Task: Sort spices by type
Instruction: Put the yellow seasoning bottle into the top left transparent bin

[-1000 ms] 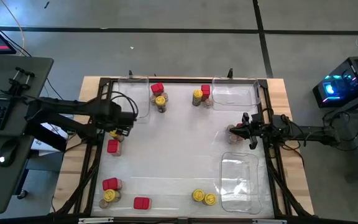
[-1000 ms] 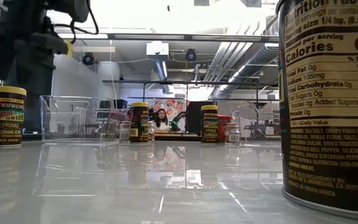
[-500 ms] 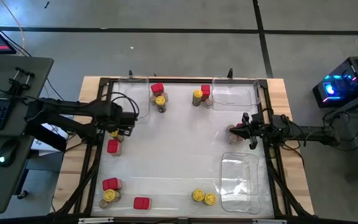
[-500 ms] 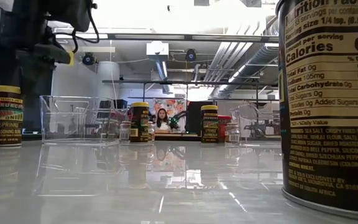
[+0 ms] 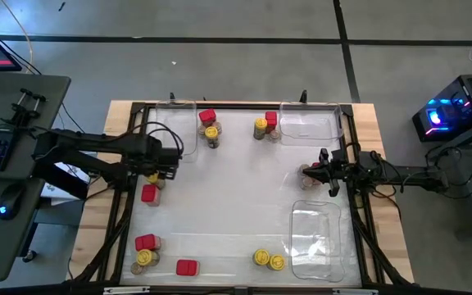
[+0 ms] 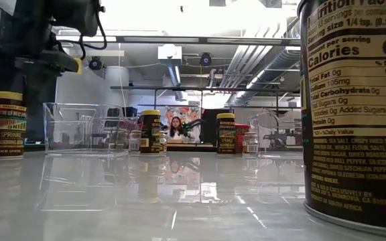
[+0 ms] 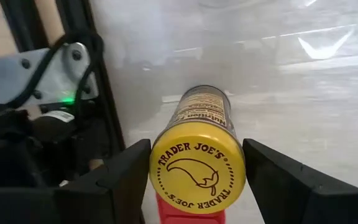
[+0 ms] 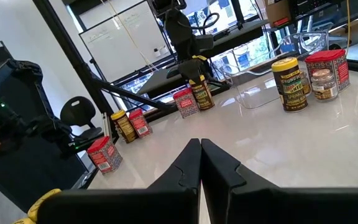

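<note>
Spices sit scattered on the white glossy tabletop (image 5: 236, 197). At its left edge the left hand (image 7: 194, 177) comes down, still open, over a yellow-lidded round spice jar (image 7: 197, 168), one finger on each side of the lid, just above a red square-topped spice box (image 5: 148, 193). By the right edge the right hand (image 5: 319, 170) rests with fingers shut together, empty, between two clear plastic trays (image 5: 316, 238).

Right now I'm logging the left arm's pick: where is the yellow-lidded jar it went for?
The yellow-lidded jar sits between the left gripper's fingers at the table's left edge, just above a red box.
</note>
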You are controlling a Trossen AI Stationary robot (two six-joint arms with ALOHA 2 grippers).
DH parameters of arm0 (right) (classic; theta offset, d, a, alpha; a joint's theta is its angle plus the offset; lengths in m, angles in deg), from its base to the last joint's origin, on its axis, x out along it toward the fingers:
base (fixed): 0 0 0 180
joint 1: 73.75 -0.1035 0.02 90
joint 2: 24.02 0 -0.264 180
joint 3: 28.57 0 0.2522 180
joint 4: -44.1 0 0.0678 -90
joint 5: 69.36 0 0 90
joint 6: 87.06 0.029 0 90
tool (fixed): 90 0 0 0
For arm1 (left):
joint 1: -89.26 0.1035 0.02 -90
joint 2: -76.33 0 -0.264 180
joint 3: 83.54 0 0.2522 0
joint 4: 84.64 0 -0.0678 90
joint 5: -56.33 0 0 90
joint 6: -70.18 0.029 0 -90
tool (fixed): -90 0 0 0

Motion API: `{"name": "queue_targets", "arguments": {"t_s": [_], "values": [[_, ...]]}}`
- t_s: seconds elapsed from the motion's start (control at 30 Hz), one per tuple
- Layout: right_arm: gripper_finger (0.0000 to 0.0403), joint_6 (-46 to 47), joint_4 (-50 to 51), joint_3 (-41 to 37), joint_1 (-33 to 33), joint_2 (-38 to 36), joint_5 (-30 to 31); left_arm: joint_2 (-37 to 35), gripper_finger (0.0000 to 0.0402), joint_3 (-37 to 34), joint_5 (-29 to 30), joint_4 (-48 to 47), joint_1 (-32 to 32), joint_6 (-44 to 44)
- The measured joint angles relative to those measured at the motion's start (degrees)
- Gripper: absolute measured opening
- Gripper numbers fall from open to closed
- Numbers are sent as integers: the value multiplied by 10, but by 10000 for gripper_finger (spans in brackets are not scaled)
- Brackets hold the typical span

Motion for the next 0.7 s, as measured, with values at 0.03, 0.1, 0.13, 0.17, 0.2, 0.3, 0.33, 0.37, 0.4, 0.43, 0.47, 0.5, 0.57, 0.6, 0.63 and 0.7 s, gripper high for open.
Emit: {"name": "queue_targets", "arguments": {"t_s": [0.03,0.1,0.13,0.17,0.2,0.3,0.33,0.37,0.4,0.43,0.47,0.5,0.57,0.6,0.63,0.7], "values": [[1,0,0,0,0,0,0,0,237,0,-3,5,0,-1],[1,0,0,0,0,0,0,0,237,0,-5,15,0,-2],[1,0,0,0,0,0,0,0,237,0,-5,19,0,-2],[1,0,0,0,0,0,0,0,237,0,-5,23,0,-2],[1,0,0,0,0,0,0,0,237,0,-4,32,0,-3],[1,0,0,0,0,0,0,0,237,0,6,70,0,-7],[1,0,0,0,0,0,0,0,237,0,8,85,0,-7],[1,0,0,0,0,0,0,0,237,0,9,101,0,-6],[1,0,0,0,0,0,0,0,237,0,10,117,0,-6],[1,0,0,0,0,0,0,1,237,0,10,130,0,-6],[1,0,0,0,0,0,0,1,237,0,10,137,0,-4],[1,0,0,0,0,0,0,1,237,0,10,138,0,-2],[1,0,0,0,0,0,0,1,237,0,10,137,0,-2],[1,0,0,0,0,0,0,1,237,0,10,137,0,-1],[1,0,0,0,0,0,0,1,237,0,10,137,0,-1],[1,0,0,0,0,0,0,1,237,0,10,137,-1,-1]]}}
